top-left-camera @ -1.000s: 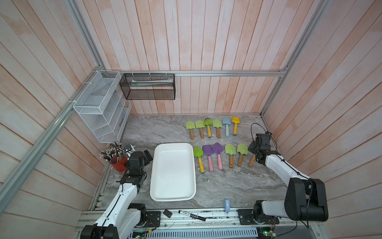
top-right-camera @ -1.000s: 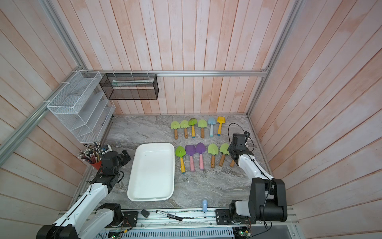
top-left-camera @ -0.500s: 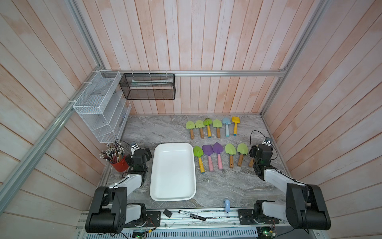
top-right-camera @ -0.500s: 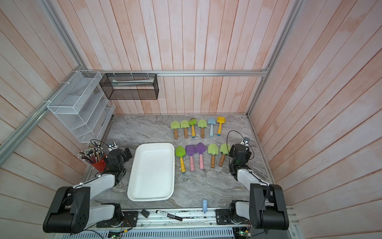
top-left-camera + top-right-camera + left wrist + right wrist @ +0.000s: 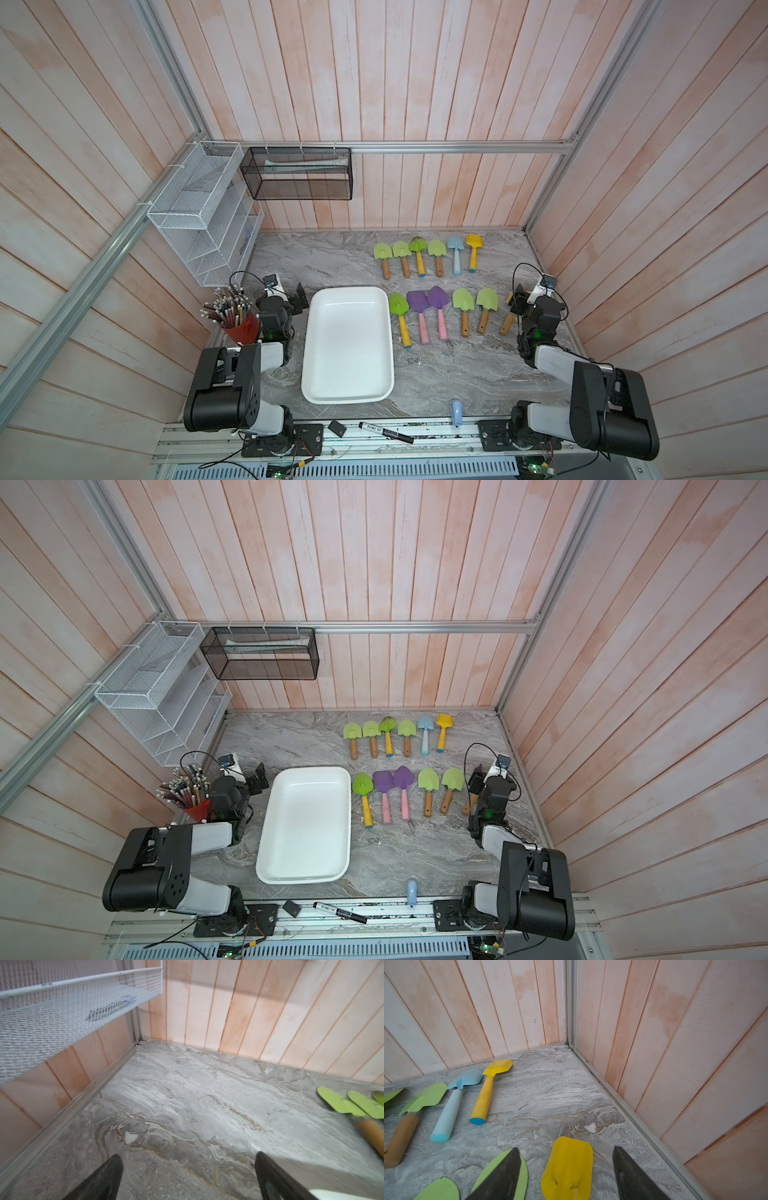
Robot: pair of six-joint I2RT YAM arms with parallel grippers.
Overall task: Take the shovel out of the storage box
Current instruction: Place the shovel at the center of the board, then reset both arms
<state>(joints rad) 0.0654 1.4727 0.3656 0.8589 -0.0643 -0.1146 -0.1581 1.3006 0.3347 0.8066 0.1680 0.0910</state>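
Observation:
The white storage box (image 5: 348, 345) (image 5: 305, 825) lies mid-table with nothing inside it. Several shovels lie in two rows on the marble to its right. At the right end of the near row is a yellow-bladed shovel (image 5: 568, 1167) with a wooden handle (image 5: 505, 326) (image 5: 468, 806). My right gripper (image 5: 565, 1148) (image 5: 517, 301) stands open over its blade, with a gap on each side, and the blade rests on the table. My left gripper (image 5: 188, 1155) (image 5: 297, 299) is open over bare marble by the box's far left corner.
A red cup of pencils (image 5: 241, 328) stands just left of the left arm. A white wire rack (image 5: 203, 220) and a black mesh basket (image 5: 299, 174) hang on the walls. A marker (image 5: 386, 432) and a small blue piece (image 5: 456, 409) lie at the front edge.
The left gripper has moved a little farther from its base. The right jaws have spread wider around the yellow shovel, which stays on the table.

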